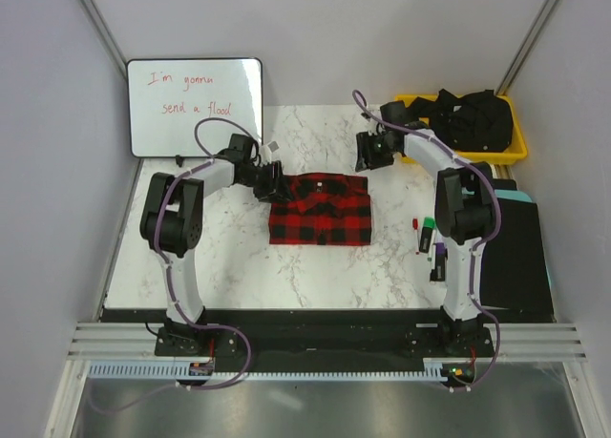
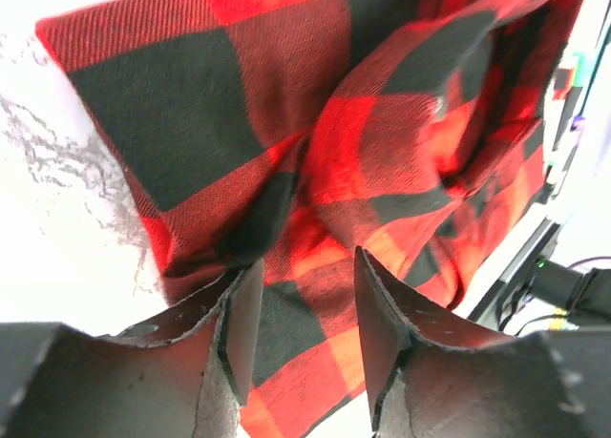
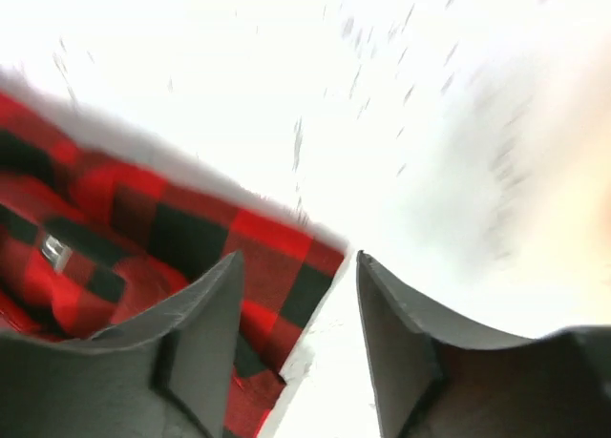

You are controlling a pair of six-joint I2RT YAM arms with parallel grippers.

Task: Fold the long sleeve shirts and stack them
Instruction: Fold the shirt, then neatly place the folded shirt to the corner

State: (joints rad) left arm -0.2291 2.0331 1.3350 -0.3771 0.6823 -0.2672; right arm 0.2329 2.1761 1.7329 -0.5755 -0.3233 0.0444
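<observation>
Nearest, on the white marble-patterned desk (image 1: 239, 257), just left of the right arm's lower link: a small cluster of marker pens (image 1: 427, 236) with red, green and purple caps.

Further in, at mid-desk: the red-and-black buffalo-check flannel shirt (image 1: 320, 214), folded into a flat rectangle, collar toward the far edge, lying alone and not on any stack.

At the shirt's far-left corner: the left gripper (image 1: 270, 182), low over the cloth. Jaws spread, checked fabric showing through the gap between them in the left wrist view, nothing pinched. Cannot tell whether the tips touch the cloth.

Slightly beyond the shirt's far-right corner: the right gripper (image 1: 366, 154), over bare desk. Jaws spread, checked cloth and white marble between them in the right wrist view. Shirt corner just to the left of the right-hand finger there. Much of that view blurred.

Farthest back, at the left: a white rectangular whiteboard (image 1: 196, 106) with red handwriting, propped upright. At the far right corner: a yellow plastic bin (image 1: 511, 154) holding crumpled black cloth (image 1: 468, 118), well apart from the shirt.
</observation>
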